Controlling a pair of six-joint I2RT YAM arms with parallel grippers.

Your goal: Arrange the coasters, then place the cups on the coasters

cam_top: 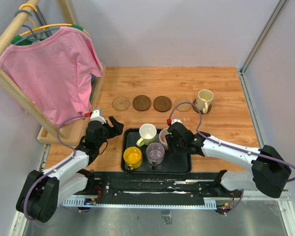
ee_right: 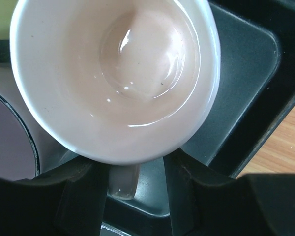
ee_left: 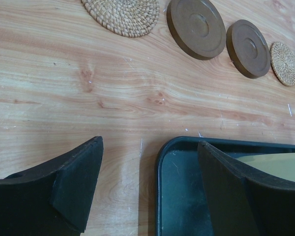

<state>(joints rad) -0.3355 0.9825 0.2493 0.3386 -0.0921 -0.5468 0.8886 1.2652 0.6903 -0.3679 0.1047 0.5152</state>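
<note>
Right wrist view: right gripper (ee_right: 132, 172) jaws apart, straddling the handle of pale pink mug (ee_right: 113, 73) at lower centre, above black tray (ee_right: 246, 64). Left gripper (ee_left: 150, 145) jaws wide apart, holding nothing.

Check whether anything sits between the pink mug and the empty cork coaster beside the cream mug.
Only the tray's rim and the right gripper lie between the pink mug and that cork coaster; the right arm's cable loops over it.
</note>
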